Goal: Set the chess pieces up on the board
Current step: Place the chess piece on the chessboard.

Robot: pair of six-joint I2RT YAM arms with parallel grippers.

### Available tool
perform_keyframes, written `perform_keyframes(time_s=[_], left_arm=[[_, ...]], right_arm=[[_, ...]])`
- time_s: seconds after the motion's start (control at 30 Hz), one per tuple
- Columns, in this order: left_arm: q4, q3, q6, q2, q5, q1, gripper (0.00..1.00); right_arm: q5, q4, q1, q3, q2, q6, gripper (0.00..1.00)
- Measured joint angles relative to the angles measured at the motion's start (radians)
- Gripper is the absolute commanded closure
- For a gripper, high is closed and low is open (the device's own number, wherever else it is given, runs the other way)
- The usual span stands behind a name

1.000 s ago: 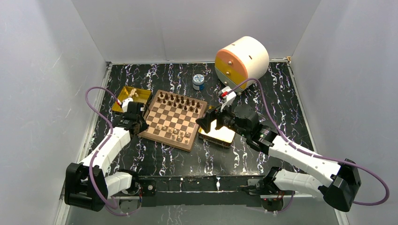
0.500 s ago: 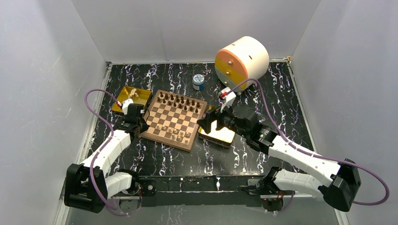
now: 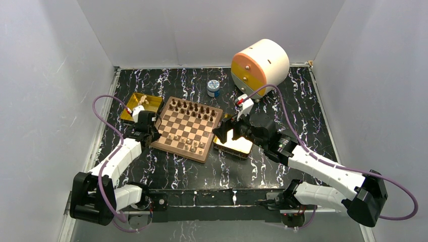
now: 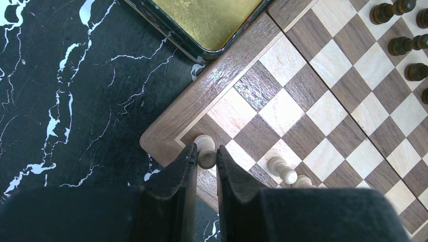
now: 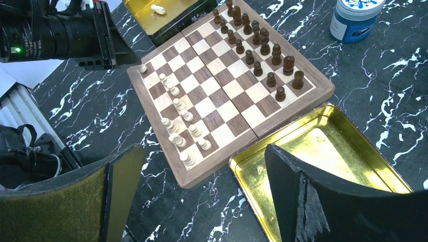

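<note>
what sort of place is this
Probably a robot lab test cell: grey panels wall in a marbled table, left arm and right arm bolted at its near edge, chessboard laid out as a prop.

pale piece [image 4: 204, 143] base: in view just past L gripper [image 4: 207, 153] | gold tray [image 4: 207, 20]: cut off top

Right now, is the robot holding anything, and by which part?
Left gripper pinches a pale piece by its sides at the board's corner. Right gripper holds nothing.
</note>
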Motion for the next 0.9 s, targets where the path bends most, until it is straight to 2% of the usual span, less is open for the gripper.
perform_keyframes(time_s=[0.2,0.4,0.57,0.7,0.77,0.9], left_arm=[[0.01,-0.005,0.0,0.022,0.007,0.0,0.9],[0.01,-0.006,0.003,0.025,0.009,0.0,0.81],[0.01,-0.006,0.005,0.028,0.014,0.0,0.78],[0.01,-0.006,0.01,0.028,0.016,0.0,0.78],[0.01,-0.006,0.011,0.028,0.017,0.0,0.87],[0.015,-0.006,0.013,0.029,0.018,0.0,0.87]], right_arm=[[0.013,-0.009,0.0,0.0,0.0,0.0,0.01],[0.016,-0.029,0.0,0.0,0.0,0.0,0.01],[0.017,-0.035,0.0,0.002,0.0,0.0,0.01],[0.017,-0.045,0.0,0.006,0.0,0.002,0.01],[0.017,-0.047,0.0,0.008,0.001,0.004,0.01],[0.018,-0.047,0.0,0.011,0.002,0.008,0.01]])
